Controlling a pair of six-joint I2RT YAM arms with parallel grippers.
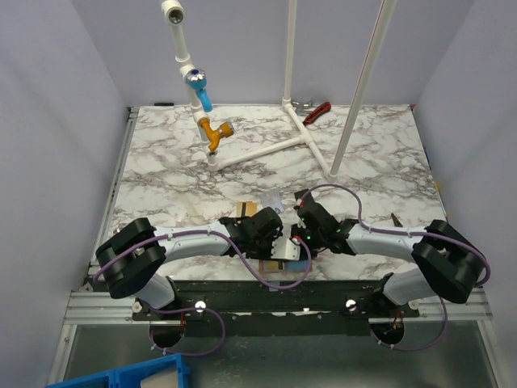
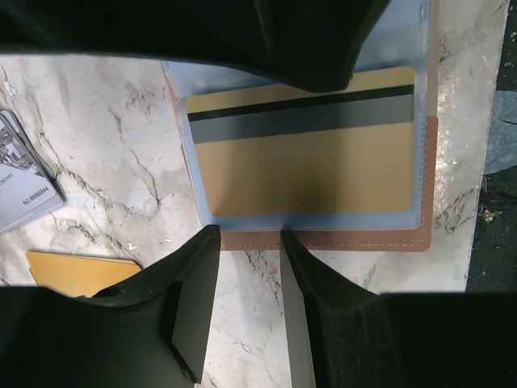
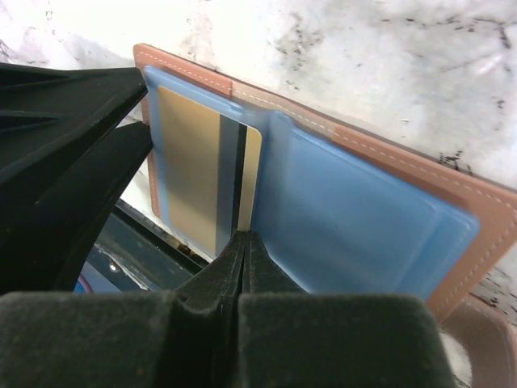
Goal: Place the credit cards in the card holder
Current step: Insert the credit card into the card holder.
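The tan card holder (image 2: 363,240) lies open near the table's front edge, its blue plastic sleeves facing up. A gold credit card (image 2: 315,170) with a dark stripe sits partly inside one sleeve (image 3: 347,218). My right gripper (image 3: 245,236) is shut, and its tips rest against that gold card's (image 3: 190,178) protruding edge. My left gripper (image 2: 249,234) is open, its two tips resting at the holder's brown border with bare marble between them. In the top view both grippers meet over the holder (image 1: 269,265).
A silvery-grey card (image 2: 24,178) and a second gold card (image 2: 77,273) lie on the marble beside the holder. The table's front edge (image 2: 501,162) runs right along the holder. A white pipe frame (image 1: 266,147) and a red-handled tool (image 1: 317,111) stand at the back.
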